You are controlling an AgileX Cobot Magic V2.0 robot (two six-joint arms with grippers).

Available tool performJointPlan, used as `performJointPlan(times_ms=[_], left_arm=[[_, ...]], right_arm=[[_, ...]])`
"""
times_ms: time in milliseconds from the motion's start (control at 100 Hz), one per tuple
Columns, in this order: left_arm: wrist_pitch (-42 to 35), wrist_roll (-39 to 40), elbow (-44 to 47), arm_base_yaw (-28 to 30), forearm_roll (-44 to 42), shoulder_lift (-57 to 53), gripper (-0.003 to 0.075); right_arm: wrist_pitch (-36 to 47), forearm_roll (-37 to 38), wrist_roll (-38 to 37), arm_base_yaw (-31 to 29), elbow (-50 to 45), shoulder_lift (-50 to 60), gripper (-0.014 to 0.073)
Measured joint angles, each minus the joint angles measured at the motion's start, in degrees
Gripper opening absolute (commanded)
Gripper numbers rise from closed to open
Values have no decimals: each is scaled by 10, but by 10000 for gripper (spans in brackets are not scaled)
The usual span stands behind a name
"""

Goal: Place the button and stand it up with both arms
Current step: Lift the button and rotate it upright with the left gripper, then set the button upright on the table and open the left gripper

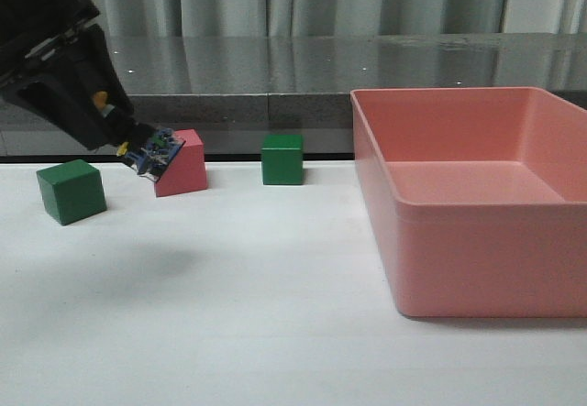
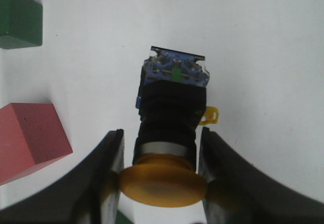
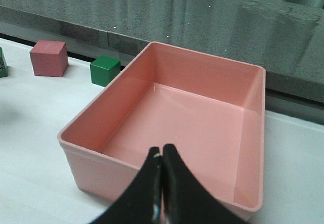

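I see the left gripper [image 2: 162, 183] pinching the button [image 2: 169, 128] by its yellow cap, base block pointing away from the jaws, held tilted above the table [image 1: 229, 296] near the far left edge. The right gripper [image 3: 162, 183] has its fingers pressed together, nothing between them, facing the pink bin [image 3: 243, 82].

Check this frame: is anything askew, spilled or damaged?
Nothing spilled or damaged. The only thing askew is the button, held tilted above the table by the left gripper. The pink bin and cubes sit flat; the right gripper is shut on nothing.
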State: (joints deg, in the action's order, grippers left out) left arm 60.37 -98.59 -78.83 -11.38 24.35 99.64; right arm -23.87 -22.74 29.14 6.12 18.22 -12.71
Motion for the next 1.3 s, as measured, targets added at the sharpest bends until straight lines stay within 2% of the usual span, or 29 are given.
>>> performJointPlan(times_ms=[300, 380, 470, 710, 1300], left_arm=[[-12, 194, -22, -188, -339, 4, -19], [-12, 236, -23, -219, -420, 12, -19], [-13, 253, -23, -241, -471, 26, -19], [-13, 264, -25, -257, -530, 81, -19], [-8, 284, -26, -257, -530, 126, -15]], right_arm=[[0, 0, 0, 0, 0, 0, -113], [0, 0, 0, 0, 0, 0, -113], [0, 0, 0, 0, 0, 0, -113], [0, 0, 0, 0, 0, 0, -113], [0, 0, 0, 0, 0, 0, -113]])
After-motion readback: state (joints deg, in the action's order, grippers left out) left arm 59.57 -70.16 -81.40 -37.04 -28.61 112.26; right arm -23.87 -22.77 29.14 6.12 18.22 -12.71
